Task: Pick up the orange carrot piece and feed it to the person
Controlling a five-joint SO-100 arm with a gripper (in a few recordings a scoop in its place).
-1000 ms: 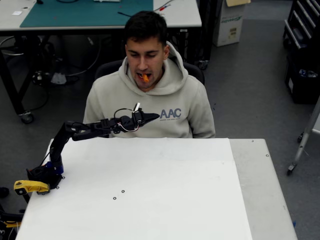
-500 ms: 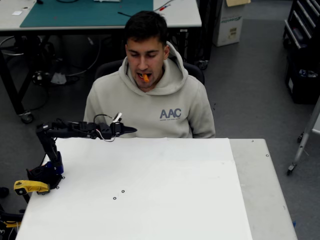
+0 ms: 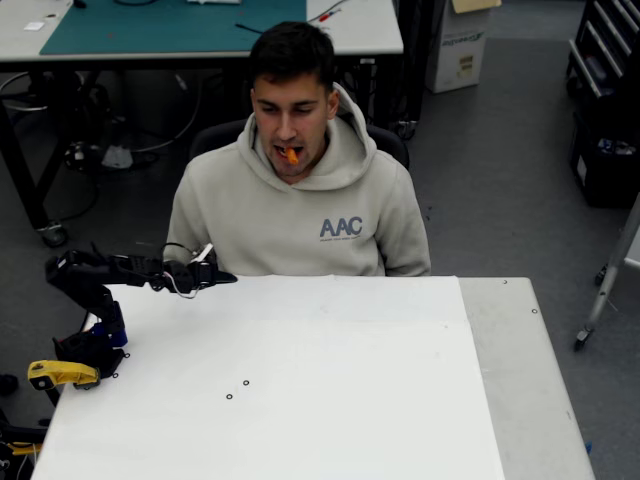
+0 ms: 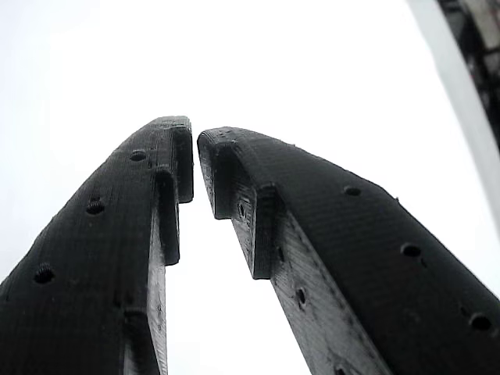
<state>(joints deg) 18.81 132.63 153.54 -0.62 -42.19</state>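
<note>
Overhead view: the jaws (image 3: 222,277) are small and dark, their gap hard to make out, over the white worktop's (image 3: 350,380) far-left edge; a yellow tool (image 3: 60,373) lies by the arm's base; the orange carrot piece (image 3: 291,155), tiny and bright, sits in the person's (image 3: 300,200) mouth. Wrist view: the jaws (image 4: 194,141) are almost closed, tips just apart, gripping nothing.

My arm is folded back over its base, forearm level, with my gripper (image 3: 222,277) pointing toward the right of the overhead view. My jaws are nearly closed, tips almost touching, nothing between them (image 4: 195,141).
</note>
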